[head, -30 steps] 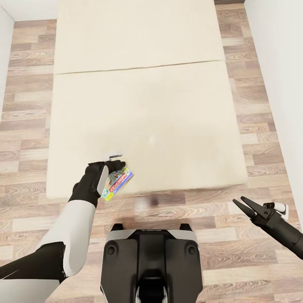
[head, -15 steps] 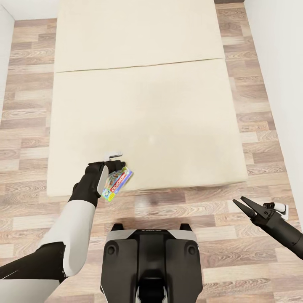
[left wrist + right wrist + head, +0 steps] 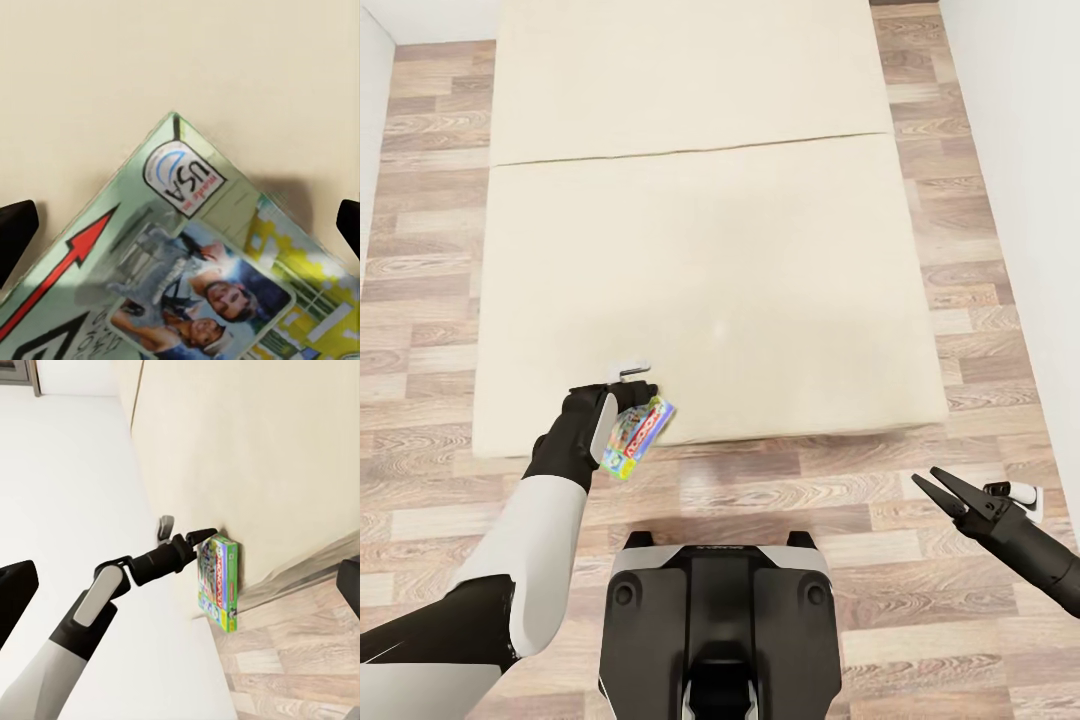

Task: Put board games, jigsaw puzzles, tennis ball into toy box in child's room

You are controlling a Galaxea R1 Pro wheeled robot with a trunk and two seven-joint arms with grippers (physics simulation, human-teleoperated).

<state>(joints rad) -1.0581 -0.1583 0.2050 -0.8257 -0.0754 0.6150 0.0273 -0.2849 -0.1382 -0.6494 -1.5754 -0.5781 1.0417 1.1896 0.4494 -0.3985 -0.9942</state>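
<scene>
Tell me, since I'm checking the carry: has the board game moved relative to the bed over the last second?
Yes. The board game, held by the left gripper, now overhangs the bed's near edge further; the whole view shifted, so the robot backed away.

Home bedroom, simulator render. Bed with plain beige mattress takes up room from centre toward 12 o'clock in head view; seam crosses mattress near far end. Wood-plank floor at 9 and 3 o'clock beside bed and along 6 o'clock edge. White wall at 3 o'clock, close to bed. Colourful board game box, family photo on cover, at 7 o'clock corner of bed: child's or family room.
</scene>
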